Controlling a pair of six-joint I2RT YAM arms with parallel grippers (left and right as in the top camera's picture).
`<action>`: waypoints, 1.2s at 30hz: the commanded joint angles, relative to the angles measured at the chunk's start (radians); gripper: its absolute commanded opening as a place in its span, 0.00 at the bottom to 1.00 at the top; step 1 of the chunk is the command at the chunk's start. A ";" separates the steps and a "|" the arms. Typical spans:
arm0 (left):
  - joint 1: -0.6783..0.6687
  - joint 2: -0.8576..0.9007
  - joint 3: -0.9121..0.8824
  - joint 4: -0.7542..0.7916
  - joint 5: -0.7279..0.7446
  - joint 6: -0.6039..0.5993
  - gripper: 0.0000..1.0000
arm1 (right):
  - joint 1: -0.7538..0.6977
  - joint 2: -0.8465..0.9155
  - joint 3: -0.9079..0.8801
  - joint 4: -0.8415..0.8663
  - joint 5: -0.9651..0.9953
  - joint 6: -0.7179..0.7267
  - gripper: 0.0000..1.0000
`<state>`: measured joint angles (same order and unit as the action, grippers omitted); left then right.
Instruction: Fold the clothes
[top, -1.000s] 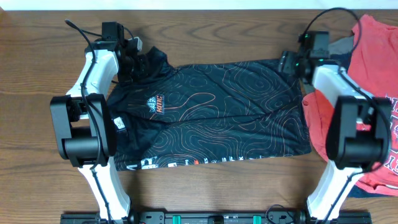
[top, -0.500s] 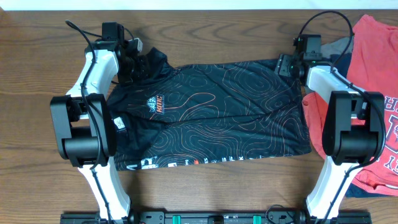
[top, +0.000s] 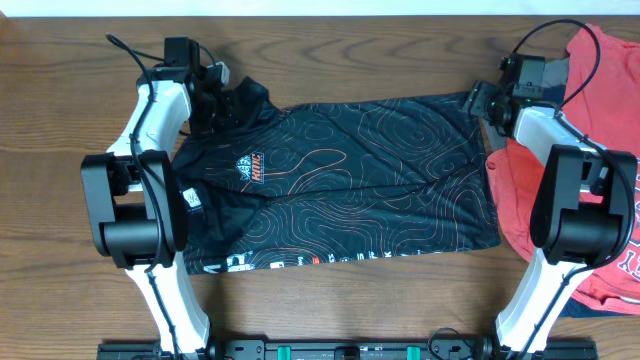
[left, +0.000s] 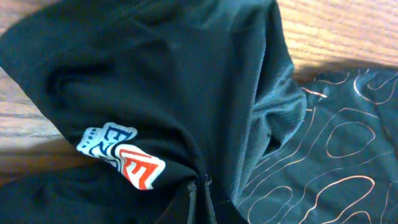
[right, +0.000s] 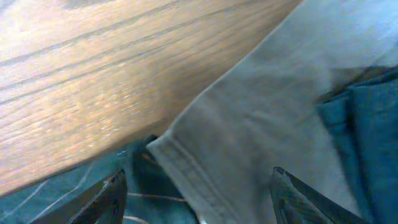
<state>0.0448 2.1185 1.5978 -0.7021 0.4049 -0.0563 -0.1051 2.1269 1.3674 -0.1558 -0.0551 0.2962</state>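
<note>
The black jersey (top: 340, 180) with orange contour lines lies spread flat across the table. My left gripper (top: 215, 100) is at its far left sleeve, shut on bunched black fabric (left: 199, 199) next to a white and orange logo (left: 121, 155). My right gripper (top: 482, 100) is at the jersey's far right corner. It is open (right: 196, 186) and holds nothing, with its fingers either side of a grey garment's hem (right: 267, 124). The jersey's corner (right: 74, 193) shows beneath it.
Red T-shirts (top: 600, 100) lie piled at the right edge, with a grey garment (top: 556, 68) and a dark blue one (right: 367, 118) among them. Bare wooden table (top: 340, 60) lies beyond the jersey. Both arm bases stand at the front edge.
My right gripper has moved to the right, toward the pile of clothes. The jersey's far right corner lies where it was. The left arm has not moved.
</note>
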 joint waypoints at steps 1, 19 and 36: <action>0.002 0.000 -0.009 -0.004 0.003 -0.009 0.06 | 0.012 0.005 0.008 -0.001 -0.081 0.001 0.72; 0.002 0.000 -0.009 0.003 0.002 -0.009 0.06 | 0.085 -0.024 0.008 -0.045 -0.165 -0.114 0.70; 0.002 0.000 -0.009 0.002 0.002 -0.008 0.06 | 0.060 0.048 0.009 0.037 -0.023 -0.111 0.75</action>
<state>0.0448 2.1189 1.5948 -0.6994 0.4049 -0.0563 -0.0170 2.1509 1.3685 -0.1265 -0.1043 0.1967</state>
